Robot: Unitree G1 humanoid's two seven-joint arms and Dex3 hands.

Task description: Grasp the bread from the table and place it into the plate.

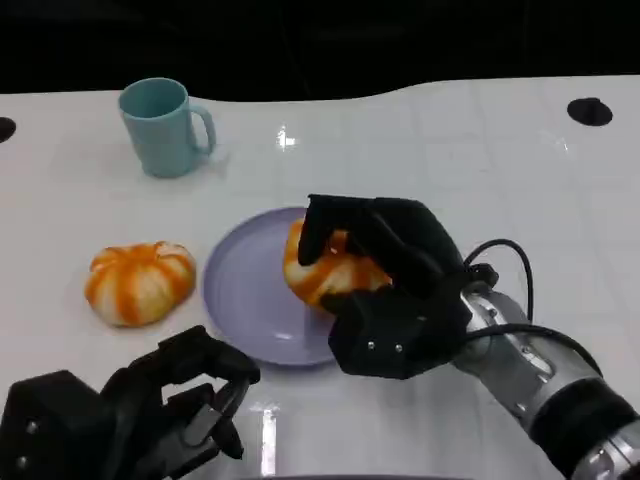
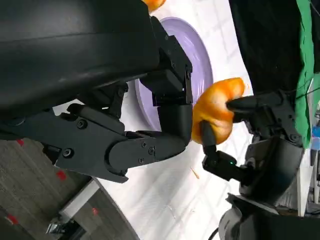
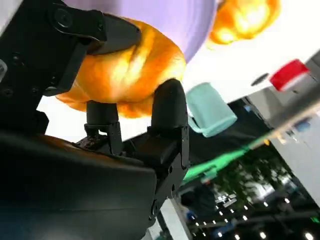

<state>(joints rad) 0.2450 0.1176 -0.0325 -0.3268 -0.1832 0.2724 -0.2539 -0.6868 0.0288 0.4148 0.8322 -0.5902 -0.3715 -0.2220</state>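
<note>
The white table (image 1: 450,150) carries one lilac plate (image 1: 245,300), one teal mug (image 1: 165,125) and two round orange breads. The right hand (image 1: 385,290) grips one bread (image 1: 325,275) over the plate's right rim. The second bread (image 1: 140,282) lies left of the plate. The left hand (image 1: 150,415) rests curled, empty, at the near edge.

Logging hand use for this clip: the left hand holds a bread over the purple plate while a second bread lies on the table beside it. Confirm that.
Wrong hand. In the head view the right hand holds the bread over the purple plate; the left hand holds nothing. The second bread does lie on the table beside the plate.
</note>
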